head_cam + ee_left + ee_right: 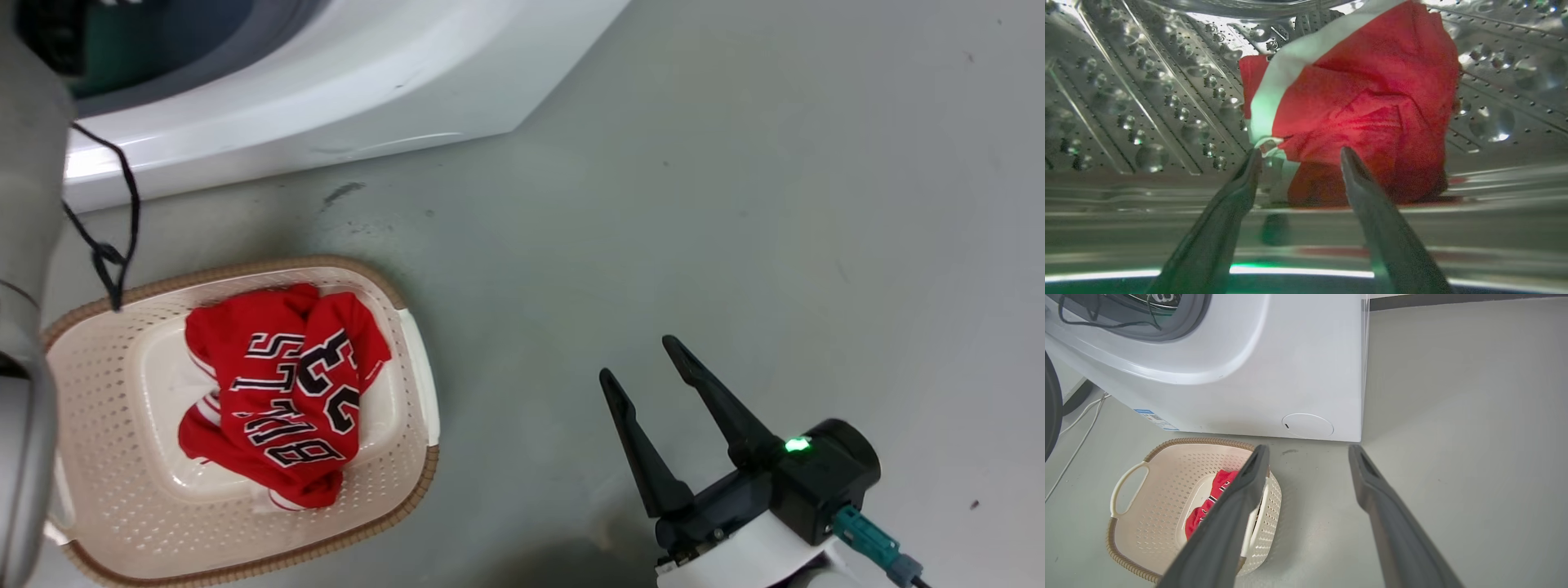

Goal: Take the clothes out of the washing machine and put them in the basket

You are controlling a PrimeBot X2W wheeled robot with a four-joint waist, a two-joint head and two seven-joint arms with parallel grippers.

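The right gripper (638, 357) has dark tapered fingers (642, 451), a black housing (837, 482), green light (797, 445) and teal plug (864, 541).

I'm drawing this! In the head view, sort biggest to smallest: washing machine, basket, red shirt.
1. washing machine (cut off by the picture's edge)
2. basket
3. red shirt, lying in the basket

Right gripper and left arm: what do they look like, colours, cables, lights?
The right gripper has two long, dark, tapered fingers on a black housing with a green light, a white wrist and a teal connector. The left forearm is pale grey, with a thin black cable beside it.
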